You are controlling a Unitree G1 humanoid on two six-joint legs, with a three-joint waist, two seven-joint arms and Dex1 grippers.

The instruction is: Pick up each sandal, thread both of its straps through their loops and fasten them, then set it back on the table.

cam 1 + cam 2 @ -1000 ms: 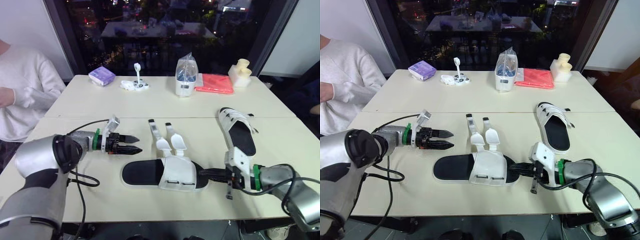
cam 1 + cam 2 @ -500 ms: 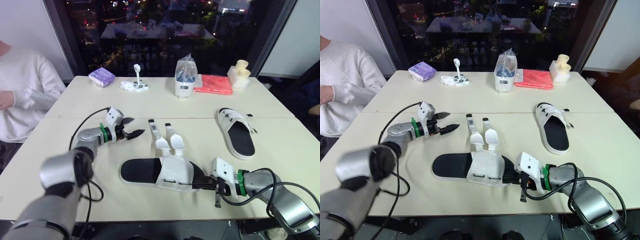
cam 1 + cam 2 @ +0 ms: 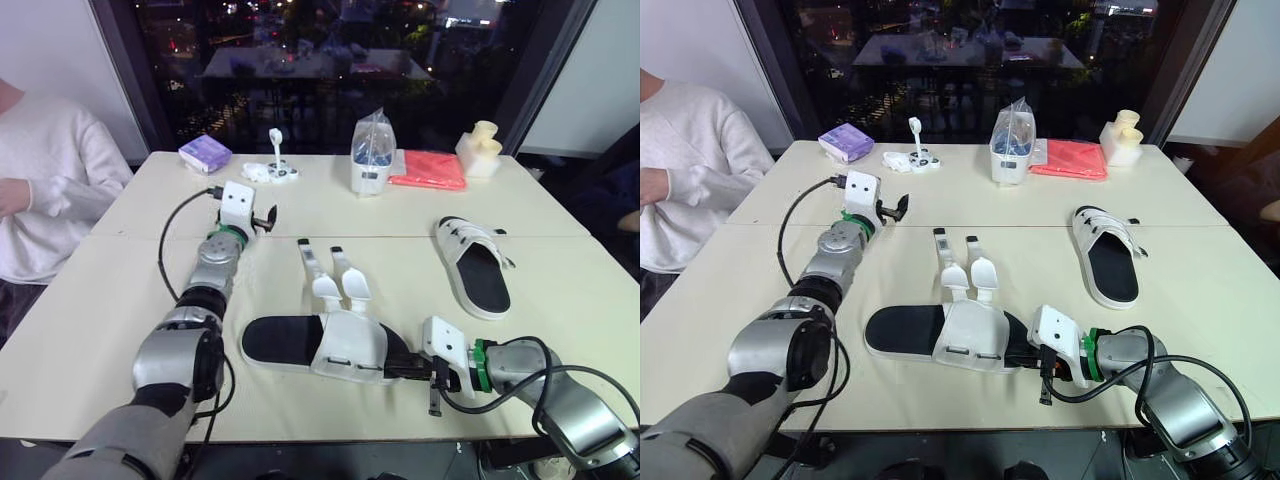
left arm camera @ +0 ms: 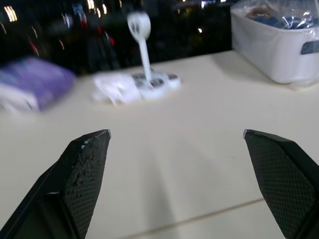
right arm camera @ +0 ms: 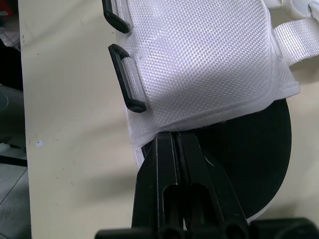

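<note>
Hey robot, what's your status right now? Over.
Left gripper open, above table. Right gripper shut on near sandal. Both straps loose, unthreaded. Nothing in the way.

sandal [image 5: 199,59] cut by edge, purple pack [image 4: 32,89] blurred, person [image 3: 50,190] cropped

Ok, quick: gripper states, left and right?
Left gripper: open, holding nothing.
Right gripper: shut, tips against the unfastened sandal at its upper's edge; whether it pinches it cannot be told.
</note>
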